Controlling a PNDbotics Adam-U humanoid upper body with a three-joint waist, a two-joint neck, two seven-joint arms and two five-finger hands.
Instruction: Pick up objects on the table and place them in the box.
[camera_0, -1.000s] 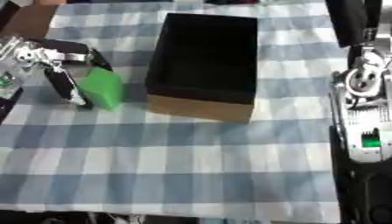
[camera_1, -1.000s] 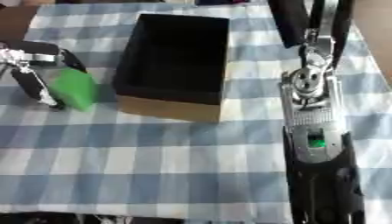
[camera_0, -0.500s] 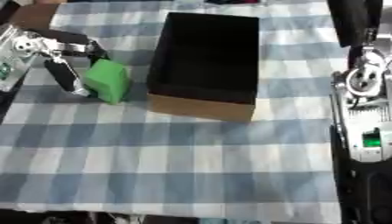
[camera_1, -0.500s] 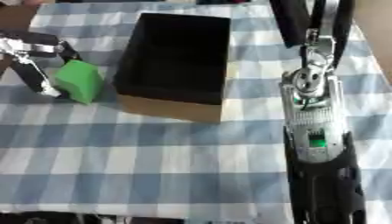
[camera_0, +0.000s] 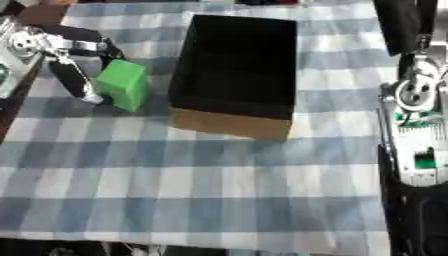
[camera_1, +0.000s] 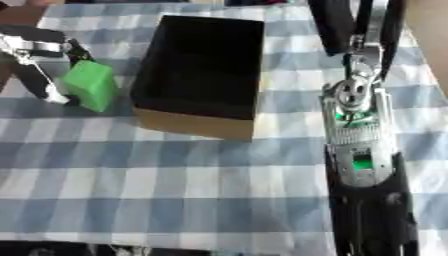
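Observation:
A green block (camera_0: 122, 86) sits in my left hand (camera_0: 54, 50) at the left of the table. The thumb and fingers are curled round it from both sides. It is tilted and lies just left of the box, close to the box's near left corner. The box (camera_0: 229, 123) is an open cardboard one with a dark inside, standing at the middle back; nothing shows inside it. My right forearm runs up the right side. My right hand (camera_1: 354, 25) is at the top right, beyond the box's right wall, its dark fingers straight and holding nothing.
A blue and white checked cloth (camera_0: 219, 185) covers the table. Its near half spreads in front of the box. The cloth's left edge and dark wood (camera_0: 16, 107) lie under my left arm. My right forearm (camera_1: 359, 150) takes up the right strip.
My left hand has carried the green block up and a little to the right, closer to the box's left wall. The right arm has stayed in place.

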